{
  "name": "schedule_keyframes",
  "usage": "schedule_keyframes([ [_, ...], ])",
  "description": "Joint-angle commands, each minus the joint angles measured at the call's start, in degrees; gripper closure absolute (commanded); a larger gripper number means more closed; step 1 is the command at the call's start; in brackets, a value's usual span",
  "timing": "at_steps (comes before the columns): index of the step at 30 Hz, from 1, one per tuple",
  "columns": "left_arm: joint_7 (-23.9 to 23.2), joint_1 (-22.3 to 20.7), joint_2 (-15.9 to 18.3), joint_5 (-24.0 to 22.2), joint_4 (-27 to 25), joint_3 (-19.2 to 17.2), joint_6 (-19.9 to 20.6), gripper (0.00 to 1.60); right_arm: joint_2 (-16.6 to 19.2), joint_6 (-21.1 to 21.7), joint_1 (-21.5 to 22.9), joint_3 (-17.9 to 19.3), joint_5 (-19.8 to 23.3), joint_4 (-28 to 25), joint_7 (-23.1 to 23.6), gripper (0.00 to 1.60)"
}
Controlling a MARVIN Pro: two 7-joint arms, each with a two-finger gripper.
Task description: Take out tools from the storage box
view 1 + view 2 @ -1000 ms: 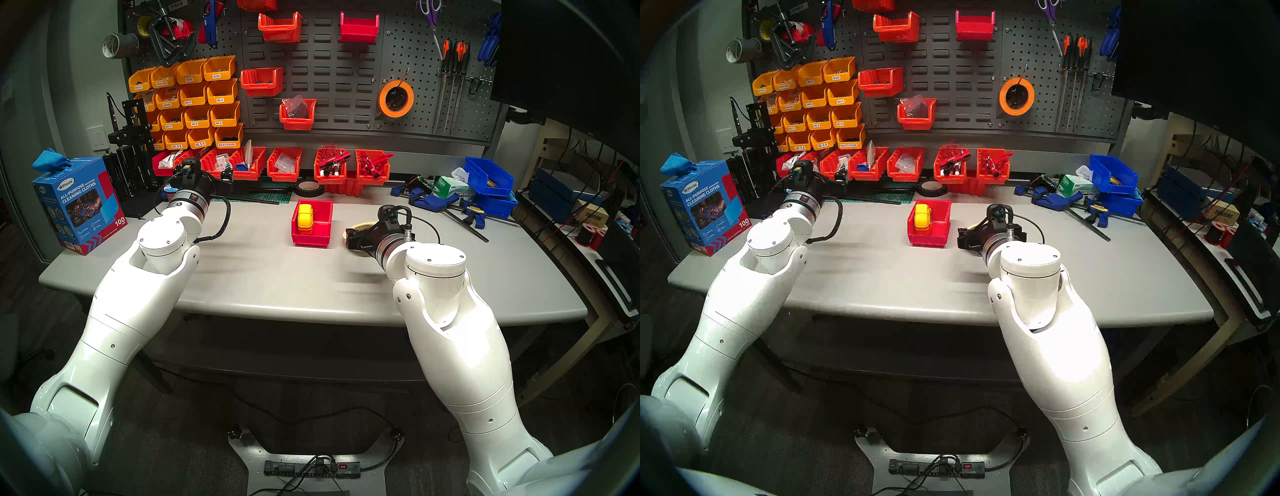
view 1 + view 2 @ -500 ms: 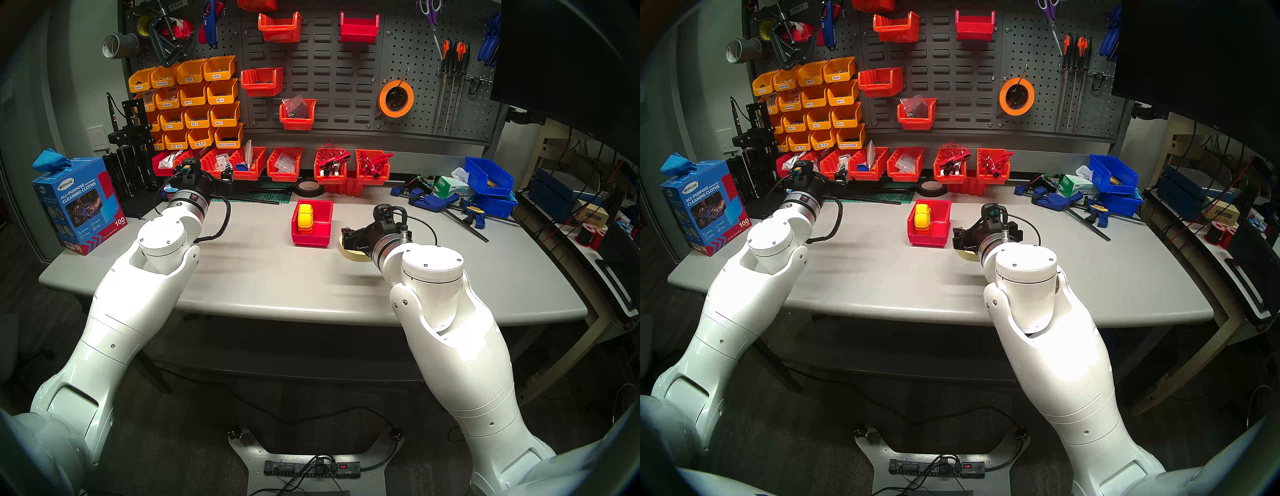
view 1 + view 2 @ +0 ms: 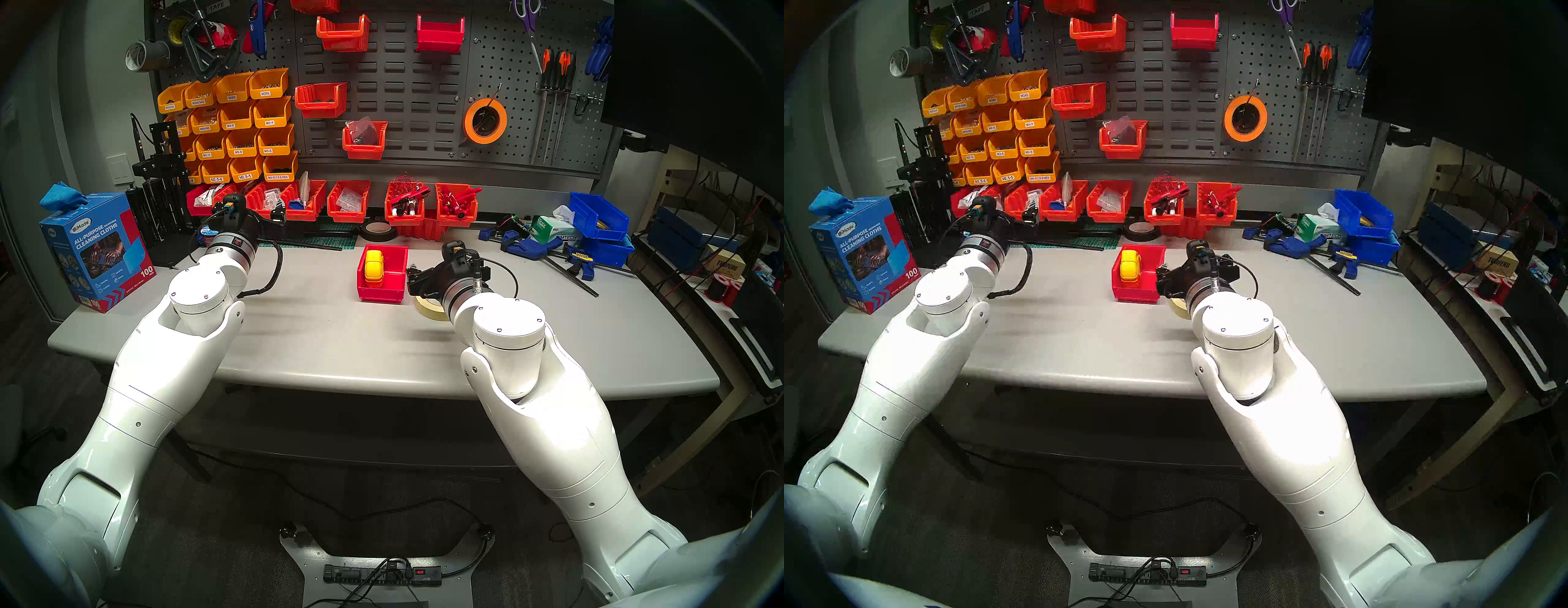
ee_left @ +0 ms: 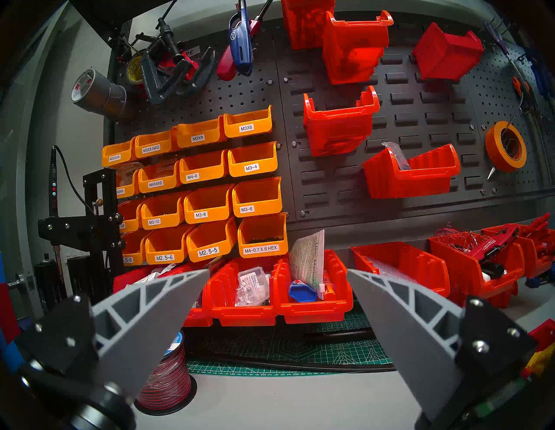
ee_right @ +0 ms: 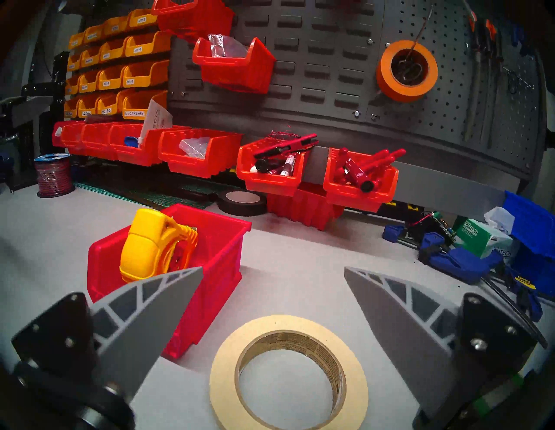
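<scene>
The red storage box (image 3: 379,294) (image 3: 1136,294) (image 5: 210,285) sits mid-table. A yellow tape measure (image 3: 374,265) (image 3: 1129,266) (image 5: 150,246) stands on edge inside it, against the left wall. The cream masking-tape roll (image 3: 426,306) (image 3: 1177,305) (image 5: 288,322) lies flat on the table just right of the box. My right gripper (image 3: 413,280) (image 3: 1163,276) (image 5: 273,270) hovers open over the roll, beside the box's right wall, holding nothing. Far from the box, my left gripper (image 3: 278,212) (image 4: 277,271) hangs open and empty at the back left, facing the bins.
A black tape roll (image 3: 378,231) lies behind the box. Orange-red bins (image 3: 348,206) line the back edge. Blue clamps (image 3: 530,246) and blue bins (image 3: 598,216) crowd the right. At the left are a cloth box (image 3: 95,250) and a wire spool (image 4: 168,381).
My right arm has swung left toward the red box, and more of the cream roll now shows beneath the gripper. The left arm has not moved.
</scene>
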Motion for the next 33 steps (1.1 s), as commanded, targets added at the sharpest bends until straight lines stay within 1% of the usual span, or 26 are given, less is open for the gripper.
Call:
schedule_keyframes([
  [1,-0.04,-0.85,0.13,0.02,-0.42,-0.36,-0.05,0.0,-0.33,-3.95,5.64,-2.23,-2.75,1.85,0.89,0.0],
  [15,-0.04,-0.86,0.13,0.01,-0.42,-0.36,-0.03,0.0,-2.77,-7.92,10.0,-4.4,-4.19,7.66,2.06,0.0],
  [22,-0.05,-0.86,0.13,0.01,-0.43,-0.36,-0.02,0.0,-3.76,-9.49,10.78,-5.07,-4.52,9.55,2.19,0.0],
  [33,-0.05,-0.86,0.13,0.01,-0.43,-0.37,-0.01,0.0,-5.22,-10.49,11.58,-5.64,-4.61,11.53,1.65,0.0],
])
